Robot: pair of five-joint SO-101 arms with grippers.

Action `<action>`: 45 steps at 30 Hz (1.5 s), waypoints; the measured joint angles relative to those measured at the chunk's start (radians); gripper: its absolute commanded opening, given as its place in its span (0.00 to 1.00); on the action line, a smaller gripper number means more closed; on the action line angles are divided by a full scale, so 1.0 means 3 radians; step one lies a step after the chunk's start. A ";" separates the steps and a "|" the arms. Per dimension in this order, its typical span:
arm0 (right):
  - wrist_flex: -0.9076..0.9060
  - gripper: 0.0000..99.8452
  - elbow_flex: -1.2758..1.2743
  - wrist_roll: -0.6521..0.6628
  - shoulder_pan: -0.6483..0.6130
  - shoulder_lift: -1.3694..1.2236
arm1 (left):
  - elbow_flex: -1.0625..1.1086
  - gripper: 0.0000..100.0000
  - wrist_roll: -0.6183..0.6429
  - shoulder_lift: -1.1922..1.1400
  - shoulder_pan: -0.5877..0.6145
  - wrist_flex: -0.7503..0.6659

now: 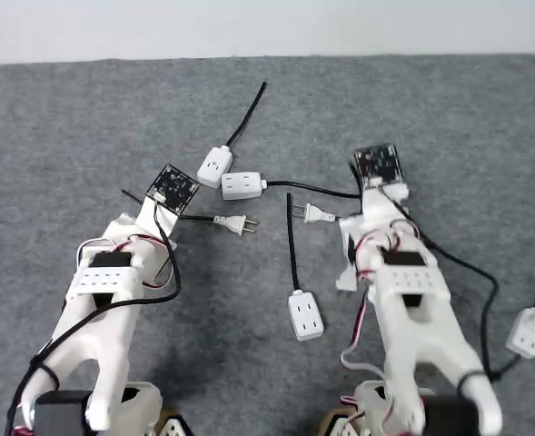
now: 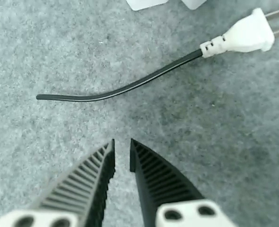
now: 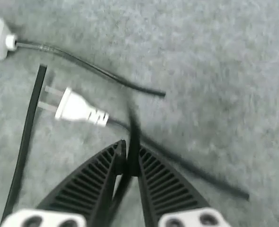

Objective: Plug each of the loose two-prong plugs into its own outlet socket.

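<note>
Counter (image 1: 67, 118): grey, carpeted.
Left arm (image 1: 104, 300): stretched forward and low. Left fingers (image 2: 96, 175) parted by a narrow slit, holding nothing, over bare counter.
Right arm (image 1: 412, 300): stretched forward. Right fingers (image 3: 163, 179) pinched on a black cord (image 3: 132, 127).
Far socket (image 1: 214, 163) and middle socket (image 1: 242, 185): just beside each other, mid-counter.
Near socket (image 1: 305, 315): between the arms.
Plug (image 1: 240, 222) and second plug (image 1: 317, 214): loose, prongs facing, apart, between the arm tips.

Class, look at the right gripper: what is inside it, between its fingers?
A black cord is pinched in the right gripper. Its lower stretch is covered by the fingers, so where it leads cannot be told.
</note>
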State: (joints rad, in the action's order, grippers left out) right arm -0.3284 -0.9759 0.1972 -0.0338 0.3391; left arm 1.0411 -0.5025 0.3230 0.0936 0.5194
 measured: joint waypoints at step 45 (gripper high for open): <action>-0.1632 0.01 0.0578 -0.1284 -0.0348 -0.0435 | 0.0000 0.05 -0.0066 0.0000 0.0000 0.0000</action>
State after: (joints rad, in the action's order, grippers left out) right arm -0.8178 -0.8025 -0.1880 -0.1381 0.2087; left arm 1.0411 -0.5224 0.3230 0.0936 0.5194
